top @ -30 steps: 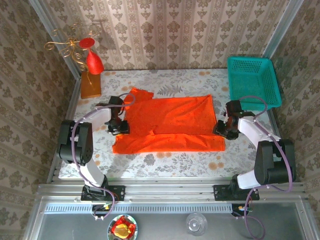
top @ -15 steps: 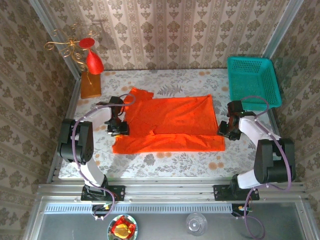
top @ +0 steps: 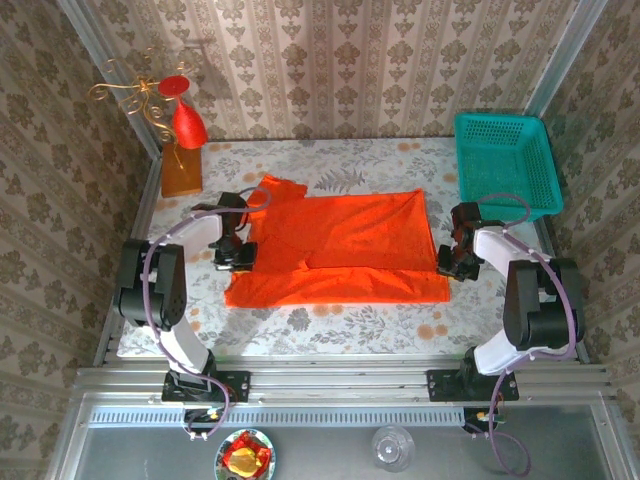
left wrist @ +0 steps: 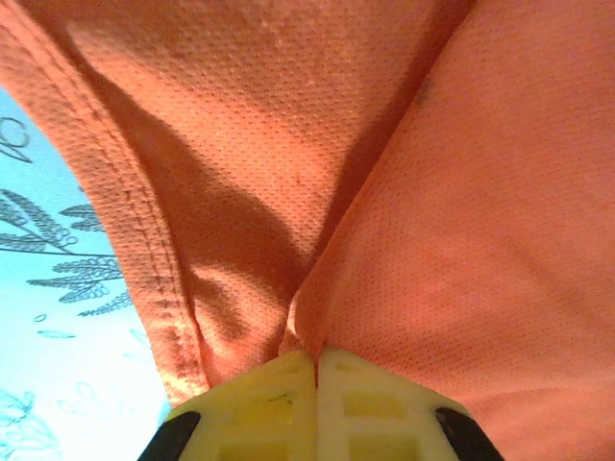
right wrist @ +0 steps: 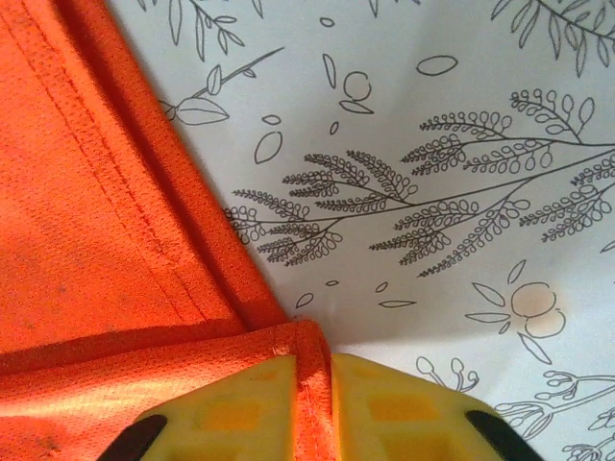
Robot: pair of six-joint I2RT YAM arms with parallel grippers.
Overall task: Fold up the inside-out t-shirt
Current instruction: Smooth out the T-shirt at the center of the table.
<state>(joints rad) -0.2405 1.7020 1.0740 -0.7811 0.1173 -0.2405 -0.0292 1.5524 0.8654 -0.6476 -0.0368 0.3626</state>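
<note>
Inside-out t-shirt [top: 335,250] lies spread flat on the counter [top: 330,325], approx. centre, long axis left-right. It is bright orange-red and folded over on itself, with a lower layer showing as a band along the near edge and a sleeve sticking out at the far-left corner. Left claw [top: 240,255] is down at the shirt's left edge, roughly mid-depth, arm coming in from the left. Left wrist view: its yellow pads [left wrist: 279,384] are pressed together with no gap, and the fabric creases straight down into the seam between them, so the claw is clamped on the shirt. A stitched hem runs down the left of that view, with counter pattern visible beyond it. Right claw [top: 447,262] is down at the shirt's right edge, close to the near-right corner, arm coming in from the right. Right wrist view: a thin strip of hem is between the two pads, which are still slightly apart, so this claw is closing on the shirt at its very edge but not yet clamped, with bare counter directly to the right of the claw. Cloth between the two claws lies low on the counter and is only lightly wrinkled. Other items: teal basket [top: 505,160] at far-right corner, apart from the shirt; red cone ornament [top: 188,125] w/ gold wire on a wooden block [top: 181,170] at far-left corner, also apart.
</note>
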